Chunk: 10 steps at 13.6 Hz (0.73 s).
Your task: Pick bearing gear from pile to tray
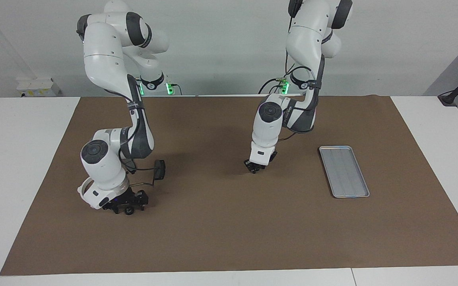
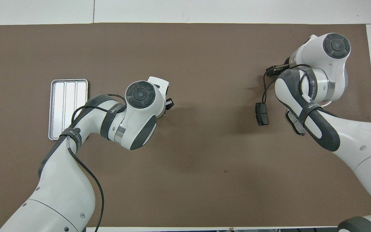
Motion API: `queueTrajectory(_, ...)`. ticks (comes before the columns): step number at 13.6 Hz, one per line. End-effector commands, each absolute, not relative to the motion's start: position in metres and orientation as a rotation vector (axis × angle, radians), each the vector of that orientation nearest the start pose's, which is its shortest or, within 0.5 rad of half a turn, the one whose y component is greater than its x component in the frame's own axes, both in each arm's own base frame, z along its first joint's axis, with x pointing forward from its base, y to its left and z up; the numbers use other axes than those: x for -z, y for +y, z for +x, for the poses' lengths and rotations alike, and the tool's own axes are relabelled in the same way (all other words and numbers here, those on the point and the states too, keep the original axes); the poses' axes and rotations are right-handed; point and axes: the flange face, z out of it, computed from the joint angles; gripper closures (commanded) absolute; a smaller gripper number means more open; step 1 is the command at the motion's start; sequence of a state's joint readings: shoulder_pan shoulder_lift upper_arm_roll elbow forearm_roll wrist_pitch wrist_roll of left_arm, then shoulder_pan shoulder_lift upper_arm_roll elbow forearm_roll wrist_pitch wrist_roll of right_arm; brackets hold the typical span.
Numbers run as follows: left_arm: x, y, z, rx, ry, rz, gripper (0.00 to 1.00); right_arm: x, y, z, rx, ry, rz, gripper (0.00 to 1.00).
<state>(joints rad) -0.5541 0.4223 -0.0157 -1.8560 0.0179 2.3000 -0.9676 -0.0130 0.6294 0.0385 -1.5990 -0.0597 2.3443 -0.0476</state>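
- Small black round metal bearing gear (image 1: 129,211): probably stiff, dense, apt to roll; pinch across its rim.
- Right gripper (image 1: 128,206): fingers apart, low over it.
- Left gripper (image 1: 255,168): low mid-table; grip state cannot be told.

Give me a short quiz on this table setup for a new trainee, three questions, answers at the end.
1. True or false: the tray already holds a part.
2. The right gripper hangs over: A the tray, B a small black round piece, C a brake pad?
3. Toward which arm's end of the table does the tray lie?
Key: 1 false; 2 B; 3 the left arm's.
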Motion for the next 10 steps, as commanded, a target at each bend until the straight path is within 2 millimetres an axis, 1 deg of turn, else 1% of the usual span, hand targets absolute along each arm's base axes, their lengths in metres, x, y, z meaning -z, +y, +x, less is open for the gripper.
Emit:
queueTrajectory(1, -0.293, -0.34, 0.532, 0.032, -0.614, -3.064, 0.91, -0.276, 0.01, 0.706, 0.166, -0.14, -3.161, 0.15)
queueTrajectory(3, -0.296, -0.338, 0.532, 0.007, -0.637, -3.039, 0.91, -0.278, 0.01, 0.707, 0.179, -0.145, -3.162, 0.25)
queueTrajectory(4, -0.3, -0.334, 0.535, -0.006, -0.637, -3.025, 0.91, -0.277, 0.01, 0.708, 0.188, -0.145, -3.161, 0.29)
queueTrajectory(5, -0.31, -0.326, 0.541, -0.015, -0.634, -3.013, 0.91, -0.278, 0.008, 0.708, 0.196, -0.141, -3.161, 0.37)
queueTrajectory(6, -0.336, -0.308, 0.548, -0.004, -0.612, -3.025, 0.91, -0.278, 0.005, 0.708, 0.198, -0.134, -3.162, 0.43)
queueTrajectory(8, -0.372, -0.249, 0.559, -0.037, -0.511, -3.034, 0.91, -0.278, 0.004, 0.708, 0.2, -0.126, -3.158, 0.55)
queueTrajectory(9, -0.382, -0.221, 0.56, -0.085, -0.426, -3.033, 0.91, -0.277, 0.004, 0.708, 0.198, -0.128, -3.16, 0.57)
queueTrajectory(10, -0.388, -0.191, 0.564, -0.122, -0.357, -3.035, 0.91, -0.277, 0.004, 0.708, 0.198, -0.126, -3.158, 0.65)
